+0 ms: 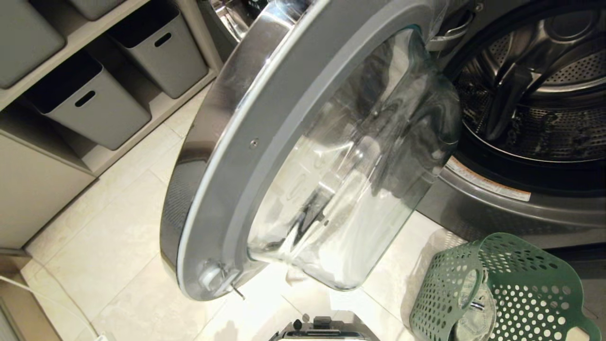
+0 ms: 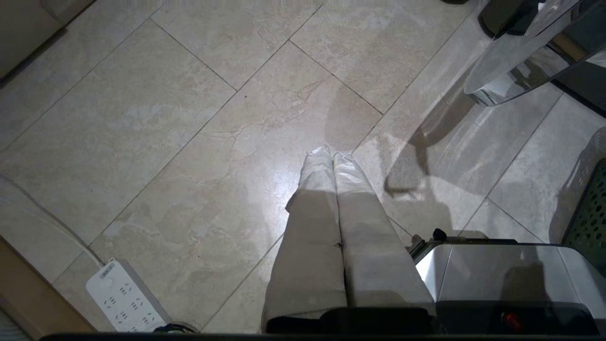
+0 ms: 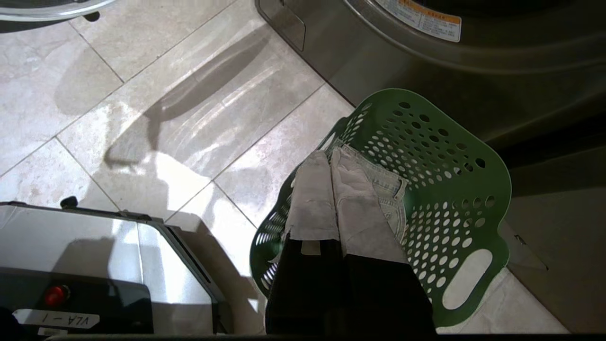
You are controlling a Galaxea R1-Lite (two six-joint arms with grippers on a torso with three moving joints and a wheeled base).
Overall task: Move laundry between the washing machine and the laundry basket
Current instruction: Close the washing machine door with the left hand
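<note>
While the washing machine (image 1: 530,94) door (image 1: 303,156) is swung open, right gripper (image 3: 330,158) closed and empty above laundry (image 3: 386,189) in laundry basket (image 3: 450,189), left gripper (image 2: 332,154) closed over bare floor tiles (image 2: 165,118).

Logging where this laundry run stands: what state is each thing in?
Washing machine door: swung wide open.
Drum: no laundry in the visible part.
Laundry basket: upright on the floor, holding a garment.
Denim garment: lying in the basket.
Left gripper: shut, empty.
Right gripper: shut, over the basket.

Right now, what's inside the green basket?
In the laundry basket, a pale denim garment on its floor; the shut right tool hangs over it, covering part of it.
</note>
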